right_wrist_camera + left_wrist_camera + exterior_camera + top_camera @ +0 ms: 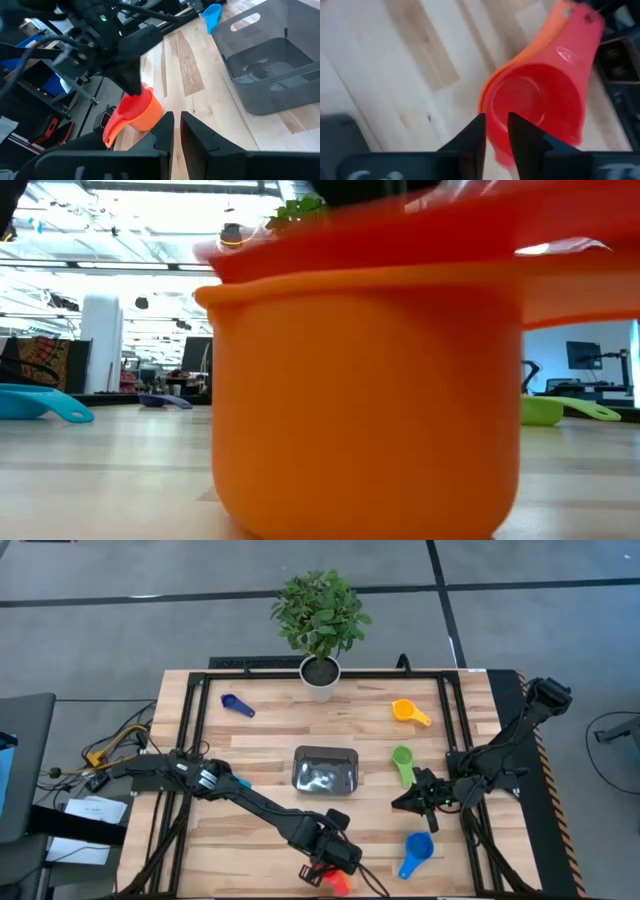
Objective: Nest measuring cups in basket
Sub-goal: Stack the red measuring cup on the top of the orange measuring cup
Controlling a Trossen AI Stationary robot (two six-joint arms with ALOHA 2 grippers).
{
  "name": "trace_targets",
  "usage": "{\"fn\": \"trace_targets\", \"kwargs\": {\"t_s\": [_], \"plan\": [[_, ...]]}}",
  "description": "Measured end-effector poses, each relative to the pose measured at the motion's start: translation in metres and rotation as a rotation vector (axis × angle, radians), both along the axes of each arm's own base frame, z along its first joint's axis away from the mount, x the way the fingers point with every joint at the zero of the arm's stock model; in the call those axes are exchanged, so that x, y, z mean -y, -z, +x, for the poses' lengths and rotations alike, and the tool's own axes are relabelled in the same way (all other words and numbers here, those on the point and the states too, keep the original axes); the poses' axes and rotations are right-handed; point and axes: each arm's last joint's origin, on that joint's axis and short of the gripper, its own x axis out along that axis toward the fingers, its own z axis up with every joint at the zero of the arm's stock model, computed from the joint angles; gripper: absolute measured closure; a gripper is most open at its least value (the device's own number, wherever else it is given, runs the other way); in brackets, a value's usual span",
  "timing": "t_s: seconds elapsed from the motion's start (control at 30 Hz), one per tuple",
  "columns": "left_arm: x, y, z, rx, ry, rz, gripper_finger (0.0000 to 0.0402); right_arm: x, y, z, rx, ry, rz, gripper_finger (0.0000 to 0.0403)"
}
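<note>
A red measuring cup (535,105) sits nested in an orange one (365,410) near the table's near edge (340,884). My left gripper (496,135) stands over them, opening at the red cup's rim. The dark grey basket (325,770) stands mid-table with no cup in it. A green cup (402,762), a light blue cup (415,852), a yellow-orange cup (408,712) and a dark blue cup (237,705) lie apart on the wood. My right gripper (398,803) hovers shut between the green and light blue cups, holding nothing. My left gripper is parted around the red cup's bowl wall at the rim (496,147), on the side away from the handle. One finger seems to be inside the bowl and one outside. The fingers come from above, pointing down. The red cup rests in the orange cup, which stands on the table.
A white plant pot (320,675) stands at the far edge behind the basket. Black frame rails run along the table's sides. Bare wood lies between the basket and the near edge. Cables trail off the table's left side.
</note>
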Motion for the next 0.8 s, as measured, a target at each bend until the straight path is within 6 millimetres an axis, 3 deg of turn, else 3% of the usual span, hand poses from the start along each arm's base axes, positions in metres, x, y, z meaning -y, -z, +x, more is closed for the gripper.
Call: {"fn": "trace_targets", "kwargs": {"t_s": [0.2, 0.47, 0.67, 0.8], "plan": [[-0.003, 0.001, 0.002, -0.007, -0.055, -0.023, 0.0296, 0.000, 0.000, 0.000, -0.002, 0.008, 0.015, 0.0336], [-0.003, -0.001, 0.006, 0.050, -0.089, -0.020, 0.0293, 0.002, 0.001, 0.000, -0.007, 0.032, -0.005, 0.0337], [-0.008, -0.004, 0.007, 0.104, -0.171, 0.068, 0.0295, 0.016, 0.004, 0.003, -0.099, 0.122, -0.028, 0.0337], [-0.010, -0.007, 0.013, 0.153, -0.195, 0.038, 0.0301, 0.024, -0.009, 0.005, -0.196, 0.181, -0.085, 0.0337]]}}
